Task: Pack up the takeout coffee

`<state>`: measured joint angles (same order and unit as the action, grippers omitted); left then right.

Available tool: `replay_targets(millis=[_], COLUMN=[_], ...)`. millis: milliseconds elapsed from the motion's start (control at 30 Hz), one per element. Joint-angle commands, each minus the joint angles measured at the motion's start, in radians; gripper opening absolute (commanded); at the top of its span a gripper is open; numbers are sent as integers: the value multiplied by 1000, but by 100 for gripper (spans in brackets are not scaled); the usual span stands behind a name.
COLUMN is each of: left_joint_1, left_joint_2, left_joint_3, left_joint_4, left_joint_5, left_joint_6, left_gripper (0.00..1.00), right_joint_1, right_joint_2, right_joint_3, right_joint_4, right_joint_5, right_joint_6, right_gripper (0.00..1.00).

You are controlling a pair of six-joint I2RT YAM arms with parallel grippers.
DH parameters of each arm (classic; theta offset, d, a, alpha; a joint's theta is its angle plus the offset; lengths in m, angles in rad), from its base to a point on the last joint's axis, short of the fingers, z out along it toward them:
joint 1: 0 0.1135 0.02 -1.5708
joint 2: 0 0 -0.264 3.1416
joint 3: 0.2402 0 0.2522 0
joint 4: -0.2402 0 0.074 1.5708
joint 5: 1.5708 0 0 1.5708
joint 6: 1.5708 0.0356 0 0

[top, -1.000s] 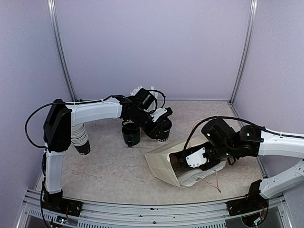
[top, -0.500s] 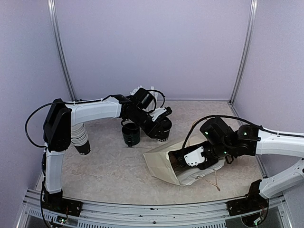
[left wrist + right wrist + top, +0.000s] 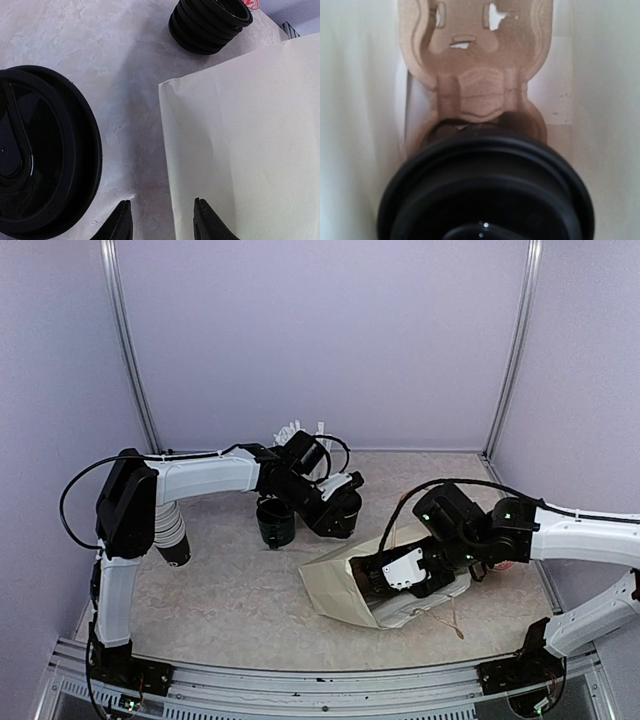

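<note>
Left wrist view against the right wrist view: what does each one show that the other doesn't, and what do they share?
Only the left wrist: the left tool, fingers apart, the marbled tabletop and a stack of black lids. Only the right wrist: a brown pulp cup carrier. Both: the cream paper bag, outside in one and inside in the other, and a black cup lid up close in each.

A lab robot cell is indicated: plain lilac wall panels (image 3: 320,340) and aluminium corner posts (image 3: 128,360) are set behind the left gripper (image 3: 162,220) and right gripper (image 3: 375,583), with a marbled tabletop (image 3: 230,590) beneath them.
</note>
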<state>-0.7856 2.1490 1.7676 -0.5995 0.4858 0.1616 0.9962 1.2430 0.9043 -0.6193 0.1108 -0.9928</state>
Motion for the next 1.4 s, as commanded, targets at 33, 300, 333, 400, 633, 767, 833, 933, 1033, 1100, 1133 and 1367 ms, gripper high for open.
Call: replay_targets(millis=[33, 300, 333, 400, 633, 767, 833, 933, 1033, 1100, 1133, 1367], left_joint_1=[4, 4, 3, 3, 9, 13, 13, 14, 14, 14, 14, 16], left_joint_2=[14, 22, 23, 25, 33, 51, 61, 72, 75, 75, 75, 83], left_joint_3=[6, 0, 0, -7, -14, 0, 6, 8, 3, 0, 0, 14], left_joint_4=[-7, -10, -10, -10, -7, -6, -8, -10, -13, -13, -13, -15], left_joint_5=[32, 32, 32, 31, 17, 8, 3, 6, 9, 16, 19, 32], left_joint_6=[-4, 0, 0, -1, -4, -7, -8, -10, -8, -7, -7, -8], left_gripper=[42, 42, 42, 42, 43, 44, 45, 45, 45, 45, 45, 45], right_joint_1=[-4, -5, -5, -5, -5, -5, -5, -6, -9, -15, -17, -19], right_joint_2=[46, 22, 21, 21, 15, 6, -2, -8, -7, -4, -2, 11], right_joint_3=[-50, -110, -114, -119, -128, -134, -147, -173, -187, -184, -181, -143], right_joint_4=[-77, 123, 134, 146, 165, 185, 221, 282, 353, 371, 374, 264], right_joint_5=[-28, 79, 80, 83, 97, 111, 128, 153, 196, 206, 206, 132], right_joint_6=[27, 10, 7, 6, 6, 3, -9, -35, -61, -69, -70, -15], right_gripper=[54, 54, 54, 54, 53, 53, 53, 53, 53, 53, 53, 54])
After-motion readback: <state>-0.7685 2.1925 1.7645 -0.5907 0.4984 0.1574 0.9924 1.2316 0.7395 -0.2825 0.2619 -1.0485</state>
